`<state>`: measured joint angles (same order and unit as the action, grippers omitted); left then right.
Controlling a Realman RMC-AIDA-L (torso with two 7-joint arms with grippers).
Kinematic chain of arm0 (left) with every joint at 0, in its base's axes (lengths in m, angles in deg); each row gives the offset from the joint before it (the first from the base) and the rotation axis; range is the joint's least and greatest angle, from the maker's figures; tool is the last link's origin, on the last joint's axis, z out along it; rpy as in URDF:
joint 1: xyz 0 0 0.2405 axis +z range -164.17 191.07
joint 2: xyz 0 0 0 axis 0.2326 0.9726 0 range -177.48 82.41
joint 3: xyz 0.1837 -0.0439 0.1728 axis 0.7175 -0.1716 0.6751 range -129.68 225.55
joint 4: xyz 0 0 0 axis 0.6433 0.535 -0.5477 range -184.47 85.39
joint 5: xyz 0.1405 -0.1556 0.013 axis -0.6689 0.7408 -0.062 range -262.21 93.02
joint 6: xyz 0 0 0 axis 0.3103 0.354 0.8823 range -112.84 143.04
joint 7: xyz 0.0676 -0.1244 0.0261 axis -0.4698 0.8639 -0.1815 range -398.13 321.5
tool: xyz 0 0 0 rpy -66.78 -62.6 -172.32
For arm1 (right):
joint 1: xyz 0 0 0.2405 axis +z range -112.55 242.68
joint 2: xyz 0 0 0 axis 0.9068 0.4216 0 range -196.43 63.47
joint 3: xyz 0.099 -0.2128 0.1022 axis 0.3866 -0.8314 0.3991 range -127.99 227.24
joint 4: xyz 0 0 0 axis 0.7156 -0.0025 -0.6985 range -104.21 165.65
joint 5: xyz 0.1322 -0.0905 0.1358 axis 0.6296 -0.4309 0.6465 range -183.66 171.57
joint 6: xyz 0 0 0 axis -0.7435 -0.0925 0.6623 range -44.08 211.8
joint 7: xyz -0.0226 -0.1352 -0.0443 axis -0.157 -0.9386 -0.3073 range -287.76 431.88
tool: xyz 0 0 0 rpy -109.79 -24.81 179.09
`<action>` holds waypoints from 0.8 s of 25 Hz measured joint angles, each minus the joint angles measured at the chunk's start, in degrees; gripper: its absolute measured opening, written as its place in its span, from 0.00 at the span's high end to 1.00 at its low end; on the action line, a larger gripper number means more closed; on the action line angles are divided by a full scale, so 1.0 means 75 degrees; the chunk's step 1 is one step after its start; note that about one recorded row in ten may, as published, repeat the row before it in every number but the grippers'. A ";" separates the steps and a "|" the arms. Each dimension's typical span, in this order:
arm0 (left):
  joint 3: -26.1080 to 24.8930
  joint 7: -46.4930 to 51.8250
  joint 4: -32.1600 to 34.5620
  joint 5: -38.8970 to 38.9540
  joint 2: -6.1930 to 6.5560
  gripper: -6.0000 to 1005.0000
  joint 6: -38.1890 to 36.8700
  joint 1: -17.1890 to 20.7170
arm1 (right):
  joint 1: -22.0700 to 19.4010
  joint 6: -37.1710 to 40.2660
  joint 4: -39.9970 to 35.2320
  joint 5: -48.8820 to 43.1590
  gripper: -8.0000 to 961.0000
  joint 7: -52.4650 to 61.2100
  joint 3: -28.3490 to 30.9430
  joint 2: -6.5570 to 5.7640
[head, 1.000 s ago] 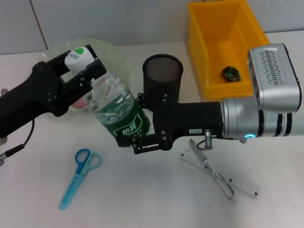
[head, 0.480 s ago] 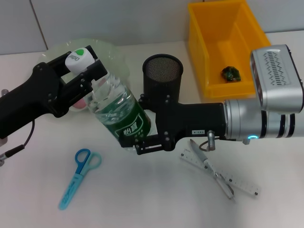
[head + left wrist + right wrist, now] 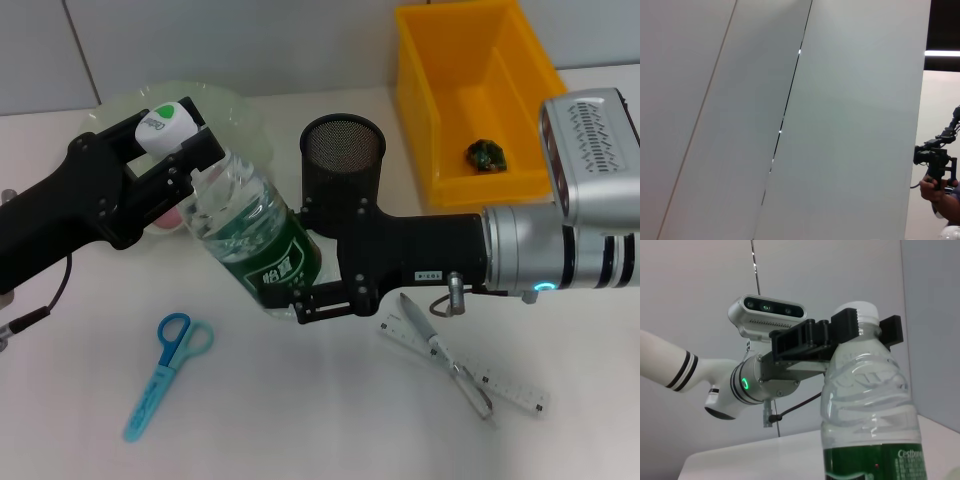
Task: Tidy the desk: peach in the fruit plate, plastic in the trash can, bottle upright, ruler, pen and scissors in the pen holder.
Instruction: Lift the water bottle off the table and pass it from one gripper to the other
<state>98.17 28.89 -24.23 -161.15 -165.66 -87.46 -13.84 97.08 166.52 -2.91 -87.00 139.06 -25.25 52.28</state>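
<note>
pale grey wall panels stand behind the work surface, split by thin dark vertical seams. from the left wrist view the same panelling fills nearly everything, its seams letting through small specks of light. past the panel's edge the room opens up: a dark ceiling with a bright strip light, a plain off-white wall, and a person's hand holding a black camera rig. lighting is even and cool throughout.

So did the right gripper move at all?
Yes. The right gripper slid toward the robot's right, away from the scissors.
</note>
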 joint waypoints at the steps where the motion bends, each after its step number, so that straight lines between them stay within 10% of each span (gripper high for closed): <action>1: 0.0001 0.0004 0.0000 -0.0002 0.0000 0.56 -0.0001 -0.0001 | -0.0039 0.0003 -0.0098 -0.0111 0.13 0.0105 0.0033 -0.0002; 20: 0.0003 -0.0006 0.0000 0.0001 -0.0001 0.55 0.0000 -0.0005 | -0.0644 0.0044 -0.1302 -0.0747 0.13 0.1034 0.0070 -0.0015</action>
<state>98.19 28.84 -24.23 -161.14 -165.66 -87.47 -13.88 92.26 166.85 -12.68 -92.60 146.82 -24.73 52.16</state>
